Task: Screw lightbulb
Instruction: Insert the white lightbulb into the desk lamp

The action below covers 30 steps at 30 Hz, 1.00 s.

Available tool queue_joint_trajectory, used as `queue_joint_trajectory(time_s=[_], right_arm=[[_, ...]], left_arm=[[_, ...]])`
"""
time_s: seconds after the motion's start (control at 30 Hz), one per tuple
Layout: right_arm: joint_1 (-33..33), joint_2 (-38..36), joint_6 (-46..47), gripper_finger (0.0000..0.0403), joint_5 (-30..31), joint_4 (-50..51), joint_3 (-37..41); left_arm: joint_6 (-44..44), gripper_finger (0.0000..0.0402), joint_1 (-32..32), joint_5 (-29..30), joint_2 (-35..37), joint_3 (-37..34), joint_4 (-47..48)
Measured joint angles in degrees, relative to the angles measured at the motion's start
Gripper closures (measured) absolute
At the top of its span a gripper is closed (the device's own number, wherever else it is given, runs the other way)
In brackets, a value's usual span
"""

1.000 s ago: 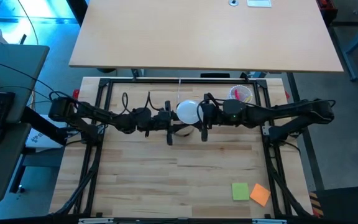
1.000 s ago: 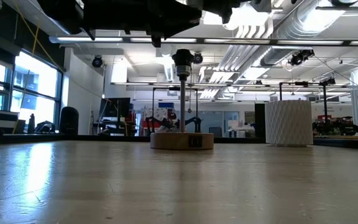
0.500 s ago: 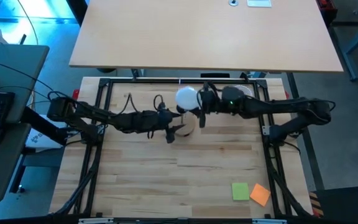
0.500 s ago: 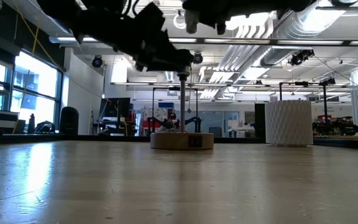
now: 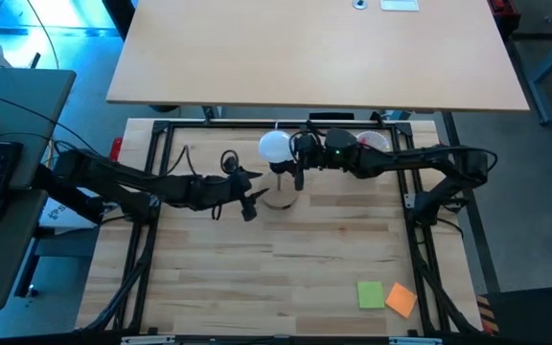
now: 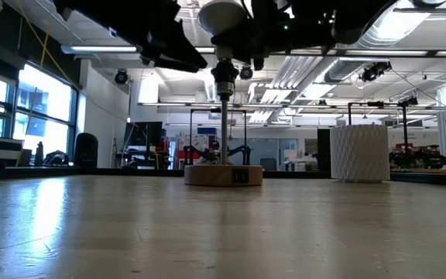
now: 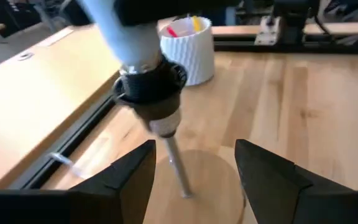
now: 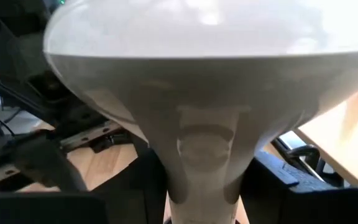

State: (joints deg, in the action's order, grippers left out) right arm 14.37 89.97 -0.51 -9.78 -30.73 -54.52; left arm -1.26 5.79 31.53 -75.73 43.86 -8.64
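High view shows you the lightbulb (image 5: pixel 275 147) at the far middle of the table, held by the right gripper (image 5: pixel 298 155) so that its narrow base goes down into the black socket (image 7: pixel 151 93) on top of the wooden stand (image 5: pixel 281 196). The bulb is kept there because the thread must meet the socket straight before you can turn it; in the left wrist view its neck seems already seated in the socket, so I judge the screwing is about to start or is going on.

The right gripper is closed around the bulb, and in the right wrist view the globe (image 8: pixel 210 74) fills the picture between its dark fingers. The right arm reaches from the right side, stretched low toward the left across the far edge.

The left gripper (image 5: pixel 250 199) is just left of the stand, fingers (image 7: pixel 123 177) about half open and short of the thin post, holding nothing. Probably it is on its way to the bulb. The left arm lies long from the left side.

The white cup (image 5: pixel 374 144) stands farther right.
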Motion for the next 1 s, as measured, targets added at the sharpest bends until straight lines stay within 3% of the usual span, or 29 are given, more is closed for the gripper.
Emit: queue_joint_trajectory(time_s=[0.17,0.33,0.47,0.6,0.8,1.0], right_arm=[[-0.08,-0.12,-0.96,0.0252,0.07,2.02,-0.04],[-0.55,-0.19,-2.06,0.0252,1.15,3.02,-0.09],[-0.52,-0.17,-2.04,0.0254,1.18,3.53,-0.11],[-0.52,-0.17,-2.03,0.0254,1.18,3.98,-0.09],[-0.52,-0.15,-2.0,0.0254,1.22,4.18,-0.09],[-0.48,-0.17,-1.88,0.0254,1.31,4.45,0.0]], left_arm=[[2.96,0.0189,1.64,3.17,3.66,0.02,-1.77],[10.05,0.0189,2.2,2.01,6.11,0.09,-12.54],[14.38,0.0201,0.01,-5.64,7.43,3.0,-14.55],[13.75,0.0229,-4.85,-14.55,7.46,9.16,-8.15],[13.49,0.0273,-11.34,-20.16,5.15,15.73,2.57],[12.85,0.0301,-15.37,-26.99,1.23,18.05,4.86]])
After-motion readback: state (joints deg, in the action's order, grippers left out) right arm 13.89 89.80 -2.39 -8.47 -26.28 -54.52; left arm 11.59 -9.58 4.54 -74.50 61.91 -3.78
